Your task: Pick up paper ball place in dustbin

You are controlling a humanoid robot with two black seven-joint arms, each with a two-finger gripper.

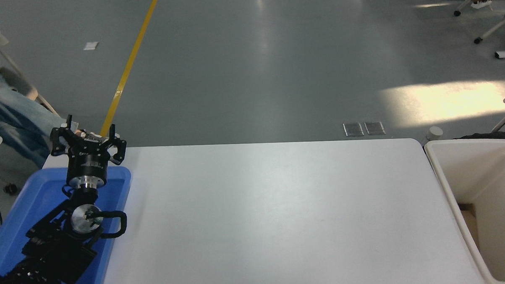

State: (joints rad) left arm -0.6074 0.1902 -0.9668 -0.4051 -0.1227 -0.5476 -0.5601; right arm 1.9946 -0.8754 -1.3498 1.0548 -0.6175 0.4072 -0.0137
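A white table [272, 217] fills the middle of the head view, its top bare between a blue tray [26, 208] at its left end and the dustbin [447, 181] at its right end. The dustbin, cream-white with a thick rounded rim, stands just off the table's right edge and is cut by the picture's right side. A brownish patch shows low inside it, against the wall nearest the table; whether that is the bin's floor or something lying in it cannot be told from this angle. The paper ball is not visible anywhere on the table or in the part of the bin that shows.

The left arm rests over the blue tray at the table's near left corner, its forearm running up to the left gripper [86, 141], which sits above the tray's far edge with its black fingers [118, 148] spread apart and nothing between them. The right arm and its gripper are out of the picture.

Beyond the table's far edge lies a grey floor crossed by a yellow line [128, 66], with two small metal floor plates [363, 129] close to the table's far right corner. A seated person's leg in blue jeans [12, 121] shows beyond the table's far left corner.
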